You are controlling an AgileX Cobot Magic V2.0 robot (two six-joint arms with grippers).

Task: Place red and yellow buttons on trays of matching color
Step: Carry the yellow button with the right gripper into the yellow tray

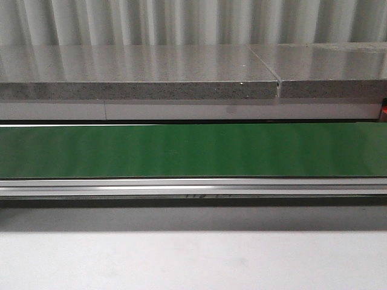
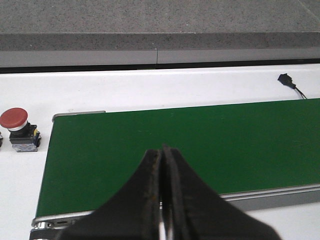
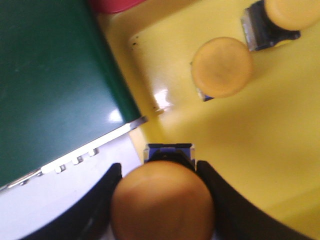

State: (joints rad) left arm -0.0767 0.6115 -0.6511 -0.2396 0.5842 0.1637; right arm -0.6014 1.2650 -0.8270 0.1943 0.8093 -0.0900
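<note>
Right gripper (image 3: 162,200) grips a yellow button (image 3: 162,202) above the yellow tray (image 3: 280,140) (two already there); left gripper (image 2: 162,200) closed, empty; red button (image 2: 15,125) waits.

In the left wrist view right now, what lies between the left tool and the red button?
Only bare green belt and white table separate the shut left tool from the red button, seen in the left wrist view.

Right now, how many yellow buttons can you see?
3. One yellow button sits between the right tool's fingers at the yellow tray's edge; two more lie on it. Others may be out of frame.
</note>
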